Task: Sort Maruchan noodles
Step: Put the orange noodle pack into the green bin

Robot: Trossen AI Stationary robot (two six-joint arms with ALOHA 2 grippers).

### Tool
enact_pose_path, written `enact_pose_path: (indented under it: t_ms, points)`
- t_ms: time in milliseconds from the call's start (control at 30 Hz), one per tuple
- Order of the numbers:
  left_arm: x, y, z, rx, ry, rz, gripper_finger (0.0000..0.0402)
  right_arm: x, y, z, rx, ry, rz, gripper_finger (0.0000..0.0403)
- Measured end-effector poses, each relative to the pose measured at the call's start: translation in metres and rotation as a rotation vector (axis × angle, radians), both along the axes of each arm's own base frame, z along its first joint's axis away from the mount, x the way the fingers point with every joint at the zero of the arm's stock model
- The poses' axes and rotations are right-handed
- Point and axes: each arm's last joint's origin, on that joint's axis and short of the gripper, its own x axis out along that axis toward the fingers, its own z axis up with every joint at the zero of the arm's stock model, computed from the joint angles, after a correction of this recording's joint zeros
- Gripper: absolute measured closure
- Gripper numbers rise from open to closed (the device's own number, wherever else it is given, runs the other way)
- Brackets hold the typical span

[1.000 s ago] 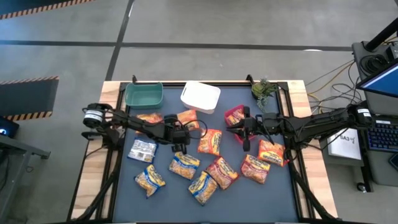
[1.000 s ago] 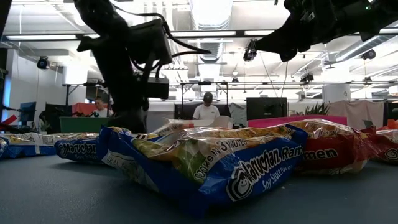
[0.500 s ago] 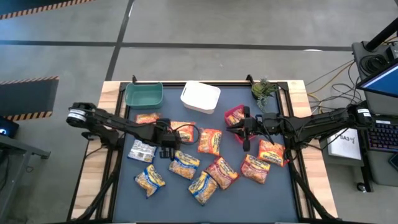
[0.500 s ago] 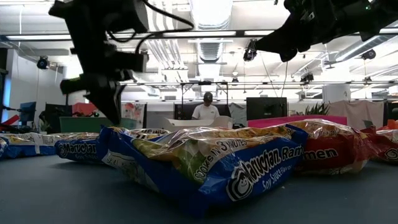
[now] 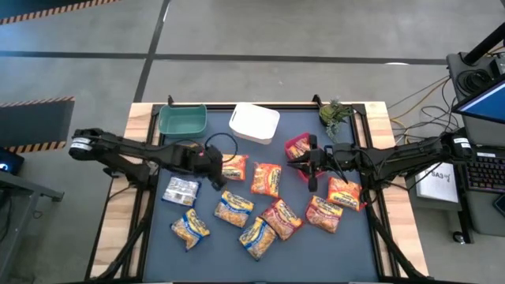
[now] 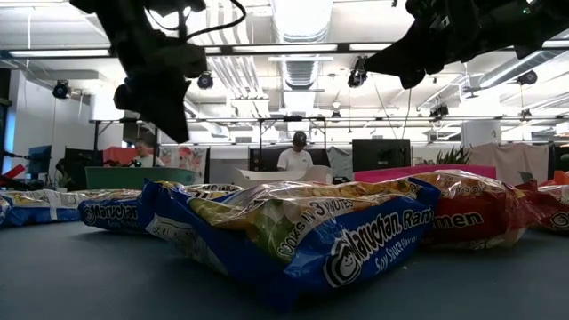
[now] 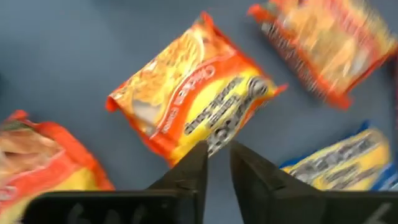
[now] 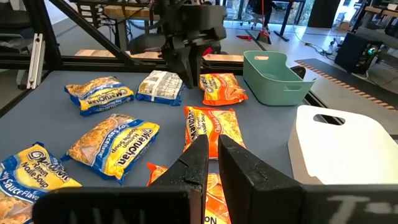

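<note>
Several Maruchan packets lie flat on the dark mat (image 5: 197,252): orange ones (image 5: 233,166) (image 5: 267,180) (image 5: 344,192), a silver one (image 5: 181,191), blue-yellow ones (image 5: 234,209) (image 5: 190,227) and a red one (image 5: 282,218). My left gripper (image 5: 215,170) (image 7: 216,163) hangs slightly open and empty above the mat, over an orange packet (image 7: 193,102). The right wrist view shows it (image 8: 189,78) pointing down beside another orange packet (image 8: 221,87). My right gripper (image 5: 309,175) (image 8: 212,146) hovers shut and empty beside the red bin (image 5: 298,147).
A green bin (image 5: 182,120) (image 8: 273,78), a white bin (image 5: 254,123) (image 8: 342,146) and the red bin stand along the mat's far edge. A green plant-like item (image 5: 335,114) sits at the far right corner. A person sits in the room beyond the table (image 6: 298,156).
My left gripper has risen from just above the packets and drawn back toward the table's left and far side, starting to open and still empty. My right arm has kept still.
</note>
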Motion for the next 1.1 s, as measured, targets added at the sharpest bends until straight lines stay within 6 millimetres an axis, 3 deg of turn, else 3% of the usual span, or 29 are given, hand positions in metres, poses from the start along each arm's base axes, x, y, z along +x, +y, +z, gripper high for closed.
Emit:
enact_pose_path:
  t_ms: [233,400,633,767,933,1100]
  points:
    - [0.003,0.012,-0.015,-0.063,0.029,0.198,0.025,0.0,0.0,0.0,-0.011,0.0,0.001,0.0376]
    - [0.004,0.018,-0.032,-0.068,0.089,0.254,0.0209,0.0,0.0,0.0,-0.011,0.0,0.002,0.0376]
    - [-0.003,0.026,-0.044,-0.073,0.112,0.238,0.02,0.0,-0.001,0.0,0.035,-0.002,-0.017,0.0376]
    - [-0.005,0.025,-0.045,-0.096,-0.018,0.179,0.02,0.008,-0.001,0.001,0.071,0.01,-0.026,0.0376]
    - [-0.02,0.025,-0.052,-0.1,-0.061,0.195,0.02,0.032,0.0,-0.003,0.112,0.065,-0.038,0.0376]
    - [-0.036,0.024,-0.058,-0.109,-0.118,0.207,0.02,0.069,0.0,-0.007,0.169,0.123,-0.058,0.0376]
